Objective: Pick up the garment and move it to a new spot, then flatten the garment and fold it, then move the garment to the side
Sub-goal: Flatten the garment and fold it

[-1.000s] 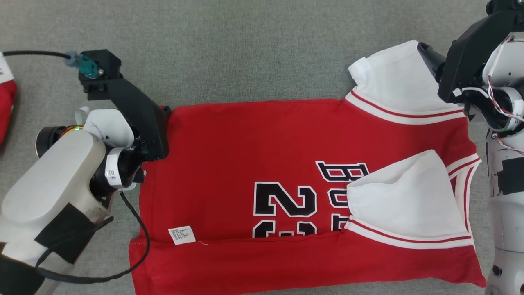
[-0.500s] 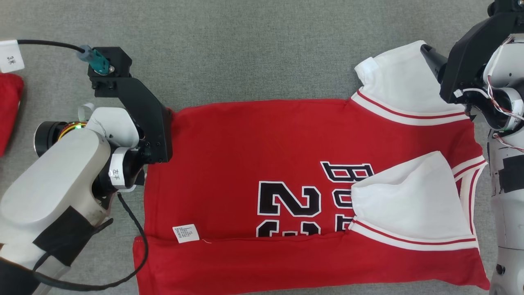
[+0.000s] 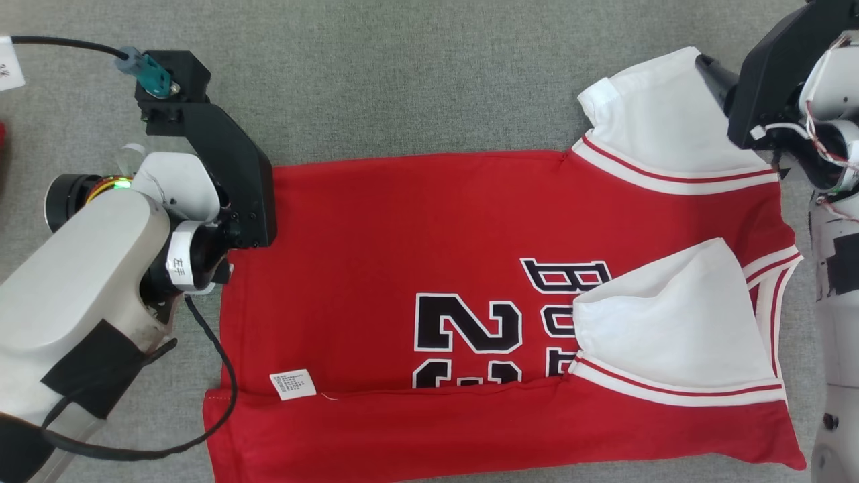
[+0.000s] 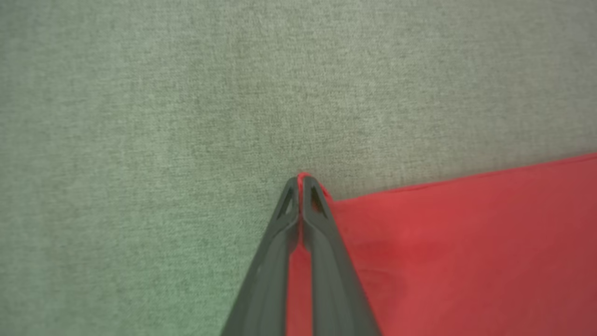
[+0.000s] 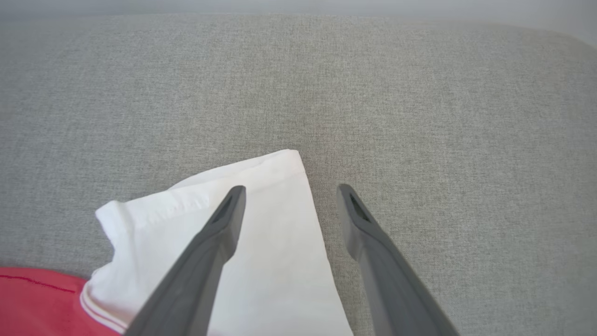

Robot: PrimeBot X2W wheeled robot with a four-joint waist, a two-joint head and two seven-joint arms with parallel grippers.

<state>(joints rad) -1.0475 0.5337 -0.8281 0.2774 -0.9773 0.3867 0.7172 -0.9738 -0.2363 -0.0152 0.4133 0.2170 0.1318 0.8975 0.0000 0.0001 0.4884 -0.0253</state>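
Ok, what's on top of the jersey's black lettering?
A folded-in white sleeve covers part of the lettering; a folded-over red flap of the jersey hides the lower half of the number.

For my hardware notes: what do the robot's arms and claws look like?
Left claw and right claw each have two long dark-grey tapering fingers with cut-out tips. The left forearm is pale grey with black tape, a lettered white wrist band, a green light and a looping black cable. The right arm has a black bracket and loose red-and-white wires.
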